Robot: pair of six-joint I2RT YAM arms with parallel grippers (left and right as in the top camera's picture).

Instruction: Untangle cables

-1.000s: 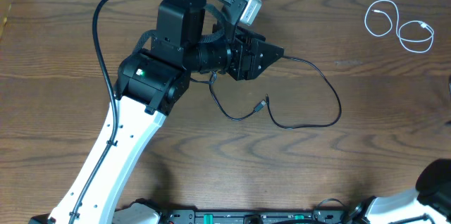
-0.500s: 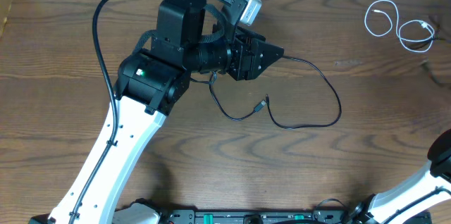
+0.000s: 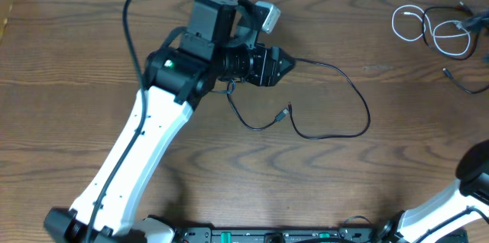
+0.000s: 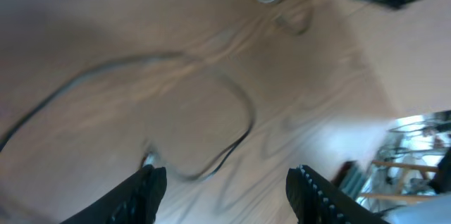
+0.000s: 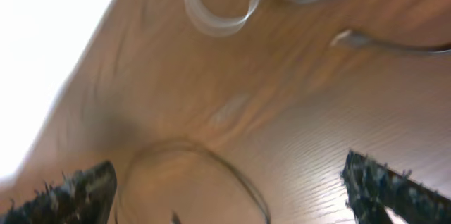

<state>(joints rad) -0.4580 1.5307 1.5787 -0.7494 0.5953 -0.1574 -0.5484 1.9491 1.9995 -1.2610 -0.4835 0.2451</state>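
Brown wooden bench (image 3: 61, 82) is seen from overhead: the black cable (image 3: 368, 117) is spread in a loose loop near the centre, and the white cable (image 3: 429, 30) is coiled at the far right corner, well apart.

From the left wrist, the left pincer (image 4: 229, 192) is shown released, with nothing between its fingers.

From the right wrist, the right pincer (image 5: 229, 185) is shown spread wide and empty, with the white coil beyond it.

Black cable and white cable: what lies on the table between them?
Nothing: the overhead view shows bare table between the looped black cable and the coiled white cable.
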